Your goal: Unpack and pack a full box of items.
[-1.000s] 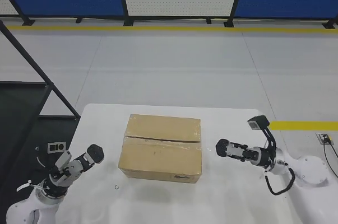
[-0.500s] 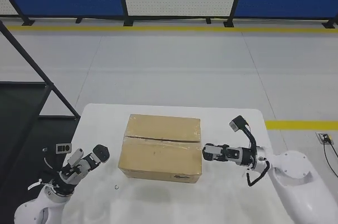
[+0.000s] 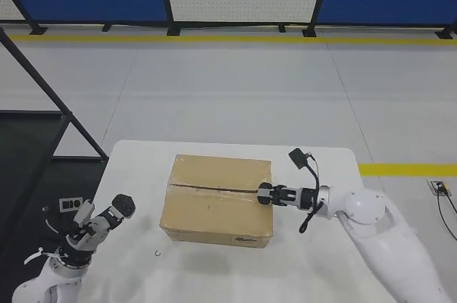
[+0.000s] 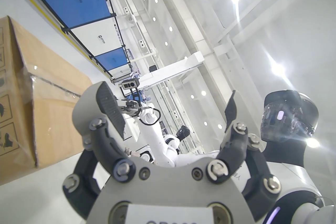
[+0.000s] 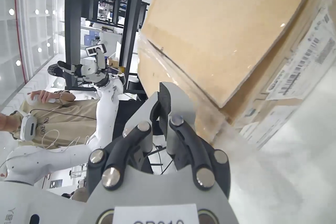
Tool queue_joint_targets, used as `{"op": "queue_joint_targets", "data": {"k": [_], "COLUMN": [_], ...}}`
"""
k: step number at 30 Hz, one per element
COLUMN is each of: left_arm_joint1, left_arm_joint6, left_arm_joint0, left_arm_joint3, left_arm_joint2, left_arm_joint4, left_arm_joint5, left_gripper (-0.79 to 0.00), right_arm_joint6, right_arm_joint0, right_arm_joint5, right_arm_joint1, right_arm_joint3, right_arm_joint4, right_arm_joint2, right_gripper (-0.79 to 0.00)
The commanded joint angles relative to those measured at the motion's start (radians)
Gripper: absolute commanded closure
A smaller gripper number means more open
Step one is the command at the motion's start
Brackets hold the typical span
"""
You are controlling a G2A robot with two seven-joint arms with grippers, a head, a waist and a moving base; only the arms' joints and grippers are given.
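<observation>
A closed cardboard box (image 3: 217, 198) sits in the middle of the white table (image 3: 319, 257), its top flaps meeting at a taped seam. My right gripper (image 3: 263, 194) is at the box's right end, level with the seam, fingers shut together. In the right wrist view the shut gripper (image 5: 164, 93) is just short of the taped corner of the box (image 5: 223, 25). My left gripper (image 3: 124, 204) hovers open, apart from the box's left side. The left wrist view has its gripper (image 4: 168, 96) spread wide and empty, with the box (image 4: 47, 93) off to one side.
A small ring-shaped bit (image 3: 158, 253) lies on the table in front of the box's left corner. A black metal frame (image 3: 31, 91) stands past the table's left edge. Bare tabletop lies in front of the box and to its right.
My right gripper has travelled left across the table and come up against the box's right end at the seam. The left gripper has shifted slightly left, away from the box.
</observation>
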Motion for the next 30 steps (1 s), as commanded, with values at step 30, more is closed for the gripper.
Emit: {"op": "queue_joint_targets", "data": {"k": [30], "left_arm_joint1": [0.022], "left_arm_joint6": [-0.023], "left_arm_joint0": [0.019], "left_arm_joint3": [0.049], "left_arm_joint2": [-0.020], "left_arm_joint4": [-0.080], "left_arm_joint5": [-0.038], "left_gripper": [-0.785], "right_arm_joint6": [-0.142], "right_arm_joint0": [0.118], "right_arm_joint5": [0.164], "right_arm_joint1": [-0.069], "right_arm_joint3": [0.024], "right_arm_joint4": [-0.171], "right_arm_joint2": [-0.201], "right_gripper": [0.000]}}
